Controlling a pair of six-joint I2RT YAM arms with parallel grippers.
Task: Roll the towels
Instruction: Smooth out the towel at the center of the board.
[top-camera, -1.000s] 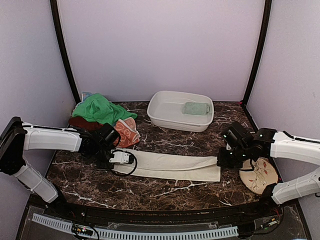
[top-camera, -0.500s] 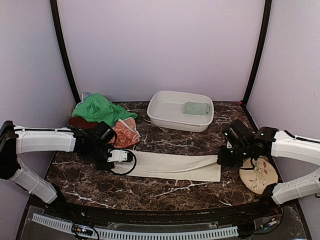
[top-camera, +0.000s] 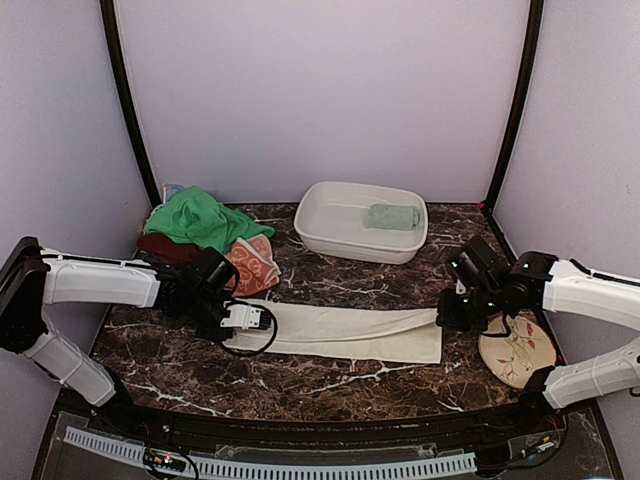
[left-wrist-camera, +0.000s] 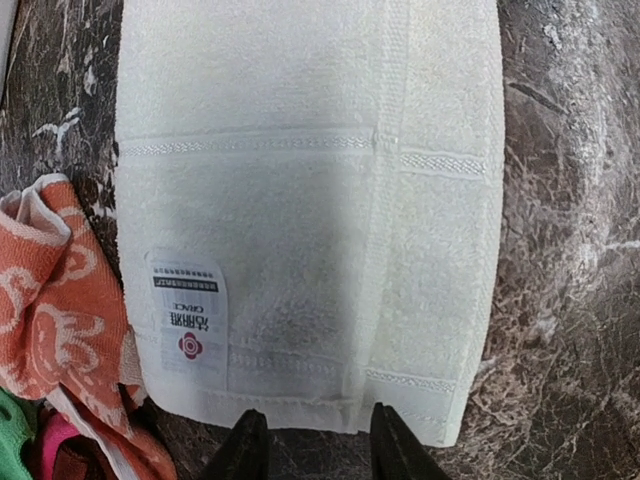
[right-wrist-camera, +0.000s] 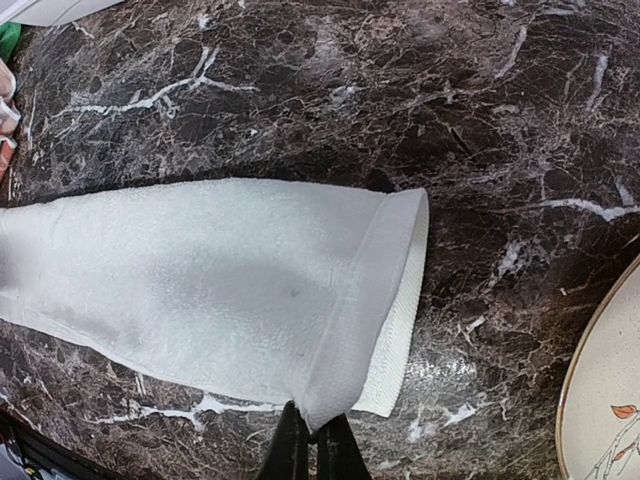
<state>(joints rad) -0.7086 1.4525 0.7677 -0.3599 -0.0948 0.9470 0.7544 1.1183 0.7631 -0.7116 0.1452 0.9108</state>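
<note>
The large cream-white towel (top-camera: 340, 333) lies folded lengthwise in a long strip across the marble table. My left gripper (left-wrist-camera: 318, 452) is open at the strip's left end (left-wrist-camera: 300, 200), its fingertips just short of the hem with nothing between them. My right gripper (right-wrist-camera: 315, 445) is shut on the upper layer's hem at the right end (right-wrist-camera: 200, 290), lifting it slightly. In the top view the left gripper (top-camera: 245, 318) and right gripper (top-camera: 447, 316) sit at opposite ends. A bright green towel (top-camera: 195, 220) and an orange swirl towel (top-camera: 255, 262) are heaped at the back left. A small sage-green towel (top-camera: 392, 216) lies rolled in the basin.
The white plastic basin (top-camera: 320, 225) stands at the back centre. A round cream plate (top-camera: 520, 350) with a floral drawing lies at the right, close to my right arm; its rim (right-wrist-camera: 610, 400) shows in the right wrist view. The orange towel (left-wrist-camera: 50, 300) lies just behind the cream strip's left end.
My left gripper has opened and let go of the cream towel's left end, which now lies flat. The right gripper stays shut on the right end, barely moved.
</note>
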